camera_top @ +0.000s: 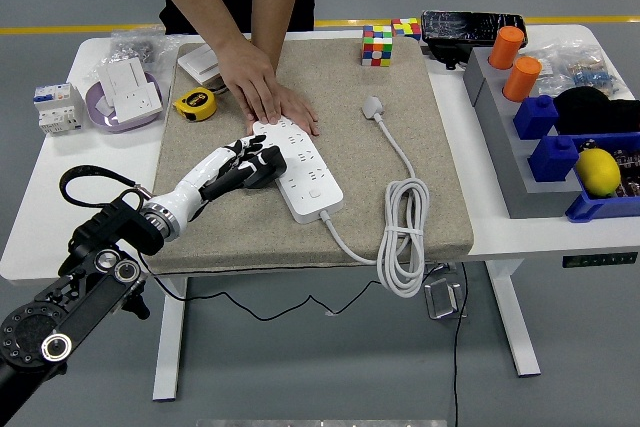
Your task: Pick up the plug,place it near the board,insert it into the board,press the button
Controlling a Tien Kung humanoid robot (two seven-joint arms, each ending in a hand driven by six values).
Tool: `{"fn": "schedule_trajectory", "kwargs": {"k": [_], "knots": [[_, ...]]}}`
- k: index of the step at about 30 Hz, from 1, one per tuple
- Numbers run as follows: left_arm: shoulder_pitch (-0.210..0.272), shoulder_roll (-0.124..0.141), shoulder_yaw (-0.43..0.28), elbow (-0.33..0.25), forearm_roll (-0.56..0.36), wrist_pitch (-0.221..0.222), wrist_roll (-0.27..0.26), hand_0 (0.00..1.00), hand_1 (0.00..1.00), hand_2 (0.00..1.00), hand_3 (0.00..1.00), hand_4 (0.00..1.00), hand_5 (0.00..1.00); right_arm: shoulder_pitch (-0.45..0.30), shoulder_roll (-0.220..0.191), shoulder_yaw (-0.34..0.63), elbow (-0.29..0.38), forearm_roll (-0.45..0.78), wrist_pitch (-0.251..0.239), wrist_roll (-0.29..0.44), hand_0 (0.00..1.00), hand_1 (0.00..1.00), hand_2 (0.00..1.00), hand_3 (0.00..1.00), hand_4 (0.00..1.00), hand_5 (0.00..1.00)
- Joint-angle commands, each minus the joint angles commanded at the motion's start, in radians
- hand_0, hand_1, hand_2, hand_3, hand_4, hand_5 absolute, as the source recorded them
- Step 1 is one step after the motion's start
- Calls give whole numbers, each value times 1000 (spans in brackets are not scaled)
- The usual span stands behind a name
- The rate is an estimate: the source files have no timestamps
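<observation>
A white power strip (305, 172) lies at an angle on the beige mat (440, 177). A person's hand (262, 87) presses flat on its far end. My left hand (243, 161) reaches in from the lower left, its white and black fingers curled around a black plug (264, 171). The plug sits at the strip's left edge, touching or just above its sockets; I cannot tell which. The strip's own white cord (402, 237) lies coiled to the right, ending in a white plug (373, 105). My right arm is out of view.
A yellow tape measure (195, 104) and a purple dish holding a white socket (125, 92) stand at the left. Rubik's cubes (378, 45) sit at the mat's far edge. Blue bins, orange cylinders (521, 77) and a lemon (599, 172) fill the right side.
</observation>
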Motion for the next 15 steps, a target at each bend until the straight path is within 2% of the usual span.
{"fn": "schedule_trajectory", "kwargs": {"k": [15], "knots": [[-11,-6,27,25,35,1,-2,998,998,990,983,998,998,0,-1,-3,-1,3,0,0,853,767,738,766,998,995]]}}
